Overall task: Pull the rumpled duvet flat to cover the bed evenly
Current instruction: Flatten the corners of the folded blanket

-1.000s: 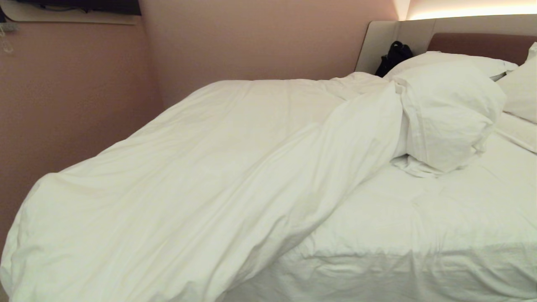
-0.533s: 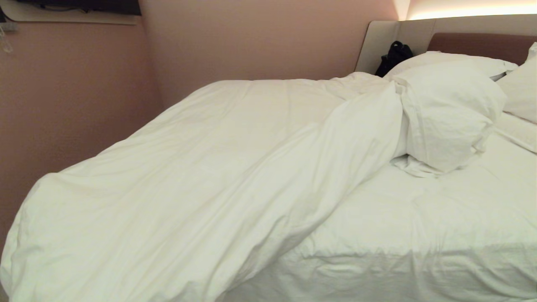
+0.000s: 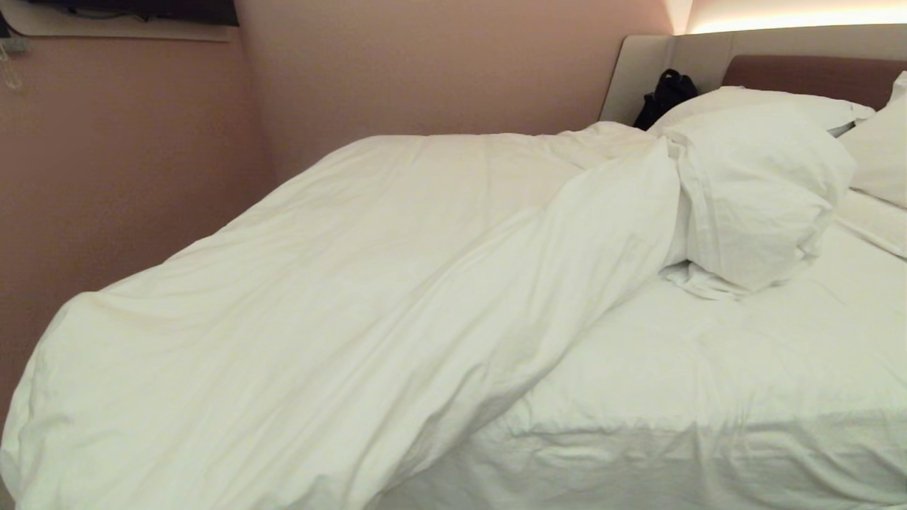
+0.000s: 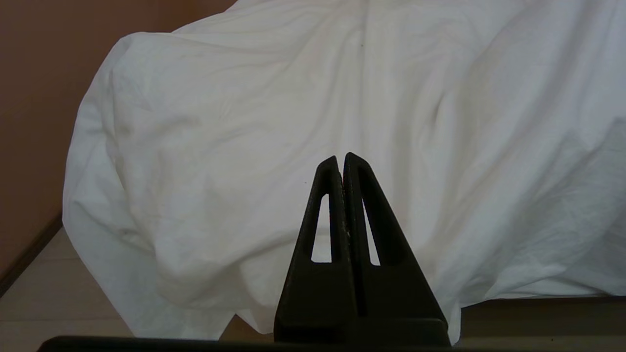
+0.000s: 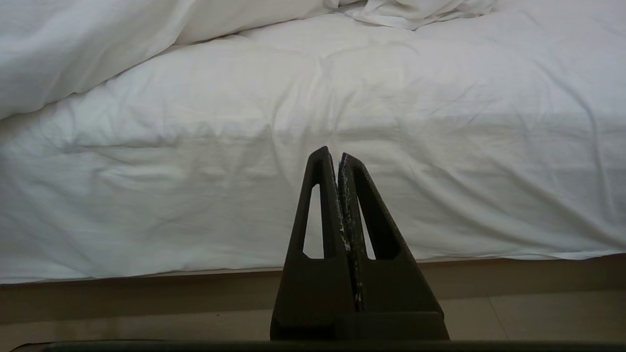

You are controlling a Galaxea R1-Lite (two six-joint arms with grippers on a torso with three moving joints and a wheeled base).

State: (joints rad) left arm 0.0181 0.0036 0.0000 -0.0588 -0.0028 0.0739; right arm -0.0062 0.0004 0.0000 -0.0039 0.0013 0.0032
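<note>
- duvet (image 3: pixel 340 312): bunched over the robot's-left half of the bed (image 3: pixel 708 368), running diagonally from the near-left corner up toward the headboard (image 3: pixel 808 74). Thick fold edge runs down the middle.
- Near-left corner of the duvet hangs off the mattress edge; in the left wrist view it drapes down almost to the floor (image 4: pixel 29 303).
- Right half of the bed is uncovered: fitted sheet (image 3: pixel 744 354) showing, wrinkled, tucked over the mattress side.
- Upper end of the duvet is wadded into a lump touching the pillows (image 3: pixel 765 106) at the head end.
- Dark object (image 3: pixel 666 95) sits against the beige surround, behind the pillows; can't tell what it is.
- Pink-brown wall (image 3: pixel 142 163) close along the bed's far-left side.
- left gripper (image 4: pixel 342 159): clenched, fingers pressed together, nothing held. Low in front of the hanging duvet corner, apart from the cloth.
- right gripper (image 5: pixel 332 155): clenched, empty. Faces the sheeted mattress side, low, with the bed base (image 5: pixel 146 288) and the floor under it.
- Neither arm shows in the head view.
</note>
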